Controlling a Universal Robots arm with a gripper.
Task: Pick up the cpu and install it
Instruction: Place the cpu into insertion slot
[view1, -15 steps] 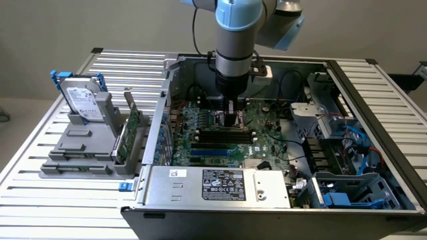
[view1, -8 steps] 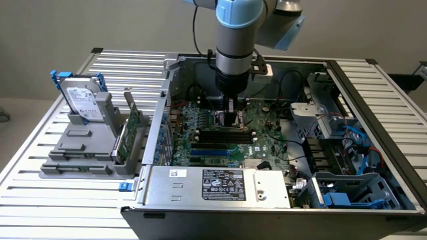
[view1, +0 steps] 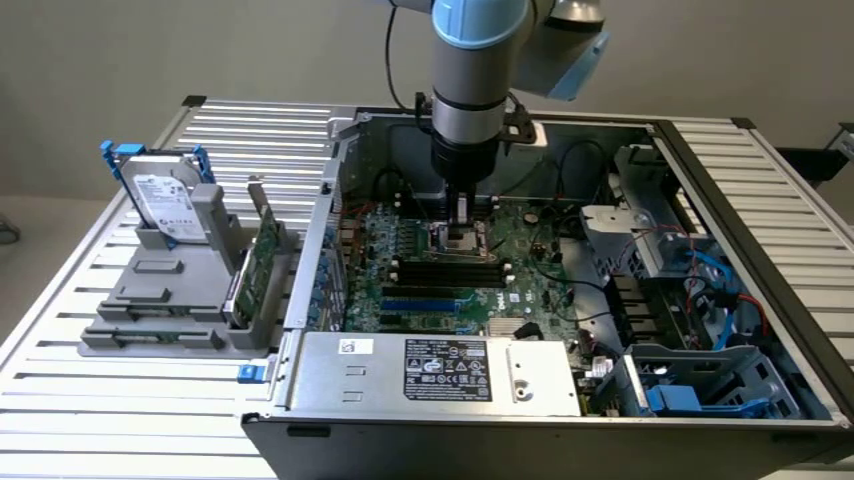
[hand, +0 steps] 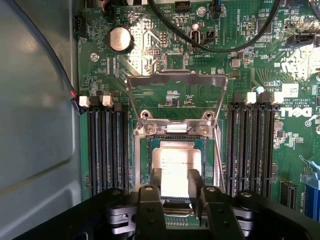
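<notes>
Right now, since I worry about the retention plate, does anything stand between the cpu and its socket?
Nothing visible does. The hinged plate is swung open, clear of the socket frame, and the cpu lies inside that frame with the gripper right at it. Fully seated or not, I cannot tell.

Grey arm (view1: 467, 95), pale blue joint caps (view1: 483, 20), black end effector (view1: 462, 215)

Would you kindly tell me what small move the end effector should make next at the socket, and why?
Probably a short, level lift straight up once the grip is firm: the end effector is still closing on the small flat square silver-grey cpu, which lies inside the square metal socket frame, so sideways motion might catch its walls.
</notes>
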